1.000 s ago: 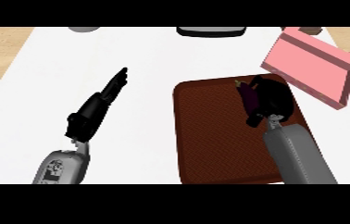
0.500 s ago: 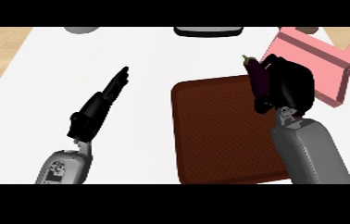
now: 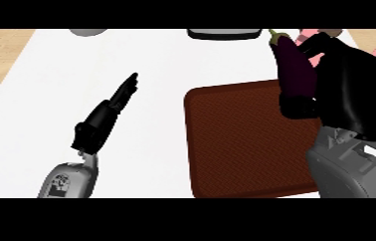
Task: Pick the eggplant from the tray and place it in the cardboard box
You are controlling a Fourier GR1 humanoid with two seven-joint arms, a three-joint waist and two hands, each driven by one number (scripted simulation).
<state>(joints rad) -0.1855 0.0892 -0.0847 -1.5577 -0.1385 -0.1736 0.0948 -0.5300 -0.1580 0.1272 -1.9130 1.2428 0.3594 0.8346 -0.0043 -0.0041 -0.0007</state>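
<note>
Up off the tray [image 3: 242, 145] comes the eggplant [image 3: 295, 70], which a second ago lay low at the tray's far right corner under the right hand [image 3: 341, 85]; half a second ago it was already rising toward the pink box, and now it stands nearly upright in the air, green stem at the top, well above the tray's far right corner. That hand has grown large at the view's right edge, so it reads as lifted toward the head, and its fingers [image 3: 297, 107] are clamped on the eggplant's lower half, with the palm behind it; holding it low and from the side leaves the long body free to go into the box end first, I judge. Of the box [image 3: 307, 36] only a sliver of pink shows past the hand and the stem, at the far right, so how close the eggplant is to its opening cannot be told. The tray now lies bare, dark brown, on the white table [image 3: 147, 56]. At the view's left, the left hand [image 3: 110, 113] rests low over the table, fingers straight and together, pointing away, just as it did in both earlier moments; it has no part in the carry. What remains, as I judge it, is to bring the eggplant over the box and let go
</note>
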